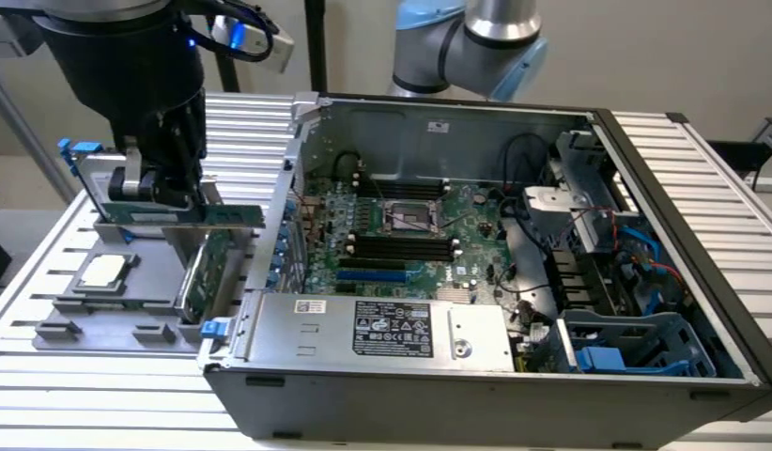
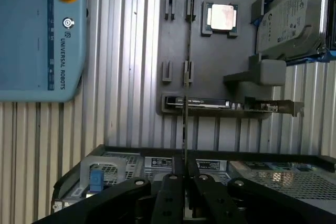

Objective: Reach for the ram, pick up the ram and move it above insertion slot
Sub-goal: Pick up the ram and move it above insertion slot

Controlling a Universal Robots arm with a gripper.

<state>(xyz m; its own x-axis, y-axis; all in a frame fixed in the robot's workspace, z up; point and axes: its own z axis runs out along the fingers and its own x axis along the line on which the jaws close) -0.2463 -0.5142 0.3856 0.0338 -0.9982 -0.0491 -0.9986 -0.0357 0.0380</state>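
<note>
The tool point(image 2: 185, 182) is clamped narrow on the ram point(image 2: 185, 124), seen edge-on between its fingers, lifted over the grey fixture tray point(image 2: 210, 51) on the table point(image 1: 60, 376), beside the open computer case point(image 1: 512, 282).

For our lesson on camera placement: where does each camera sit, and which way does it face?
Exterior view: off the arm, high, looking down on the open computer case and grey tray; the arm's gripper shows at the exterior view's left.
Wrist view: on the wrist, looking past the fingers, closed on the ram, toward the tray.
Shared: ram, tray, case.
</note>
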